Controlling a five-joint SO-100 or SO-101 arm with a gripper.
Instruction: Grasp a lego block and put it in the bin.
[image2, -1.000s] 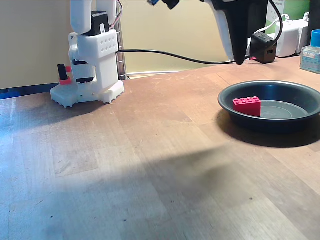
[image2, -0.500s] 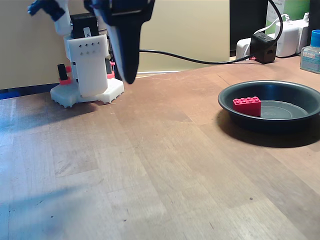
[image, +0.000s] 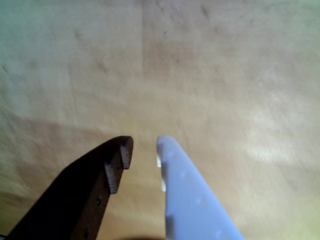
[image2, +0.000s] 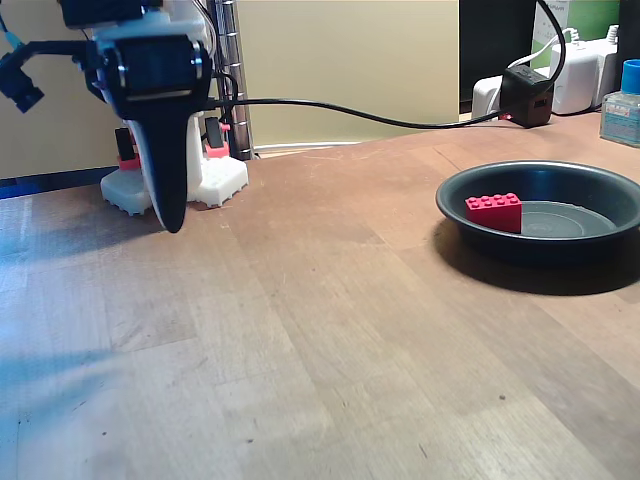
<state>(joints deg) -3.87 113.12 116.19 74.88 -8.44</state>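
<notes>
lego block (image2: 493, 211) in bin (image2: 470, 212); tool (image: 143, 145) empty.

Gripper (image2: 172, 222) swung from above bin, past table middle, to left side of fixed view, now well above wooden table (image2: 330, 330) just in front of white robot base (image2: 222, 175). Shadow on table shifted leftward.

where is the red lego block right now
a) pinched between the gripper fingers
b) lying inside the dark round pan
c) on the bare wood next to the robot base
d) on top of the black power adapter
b: in the fixed view the lego block lies inside the bin near its left wall, while the gripper hangs over bare wood with nothing between its fingers.
</notes>
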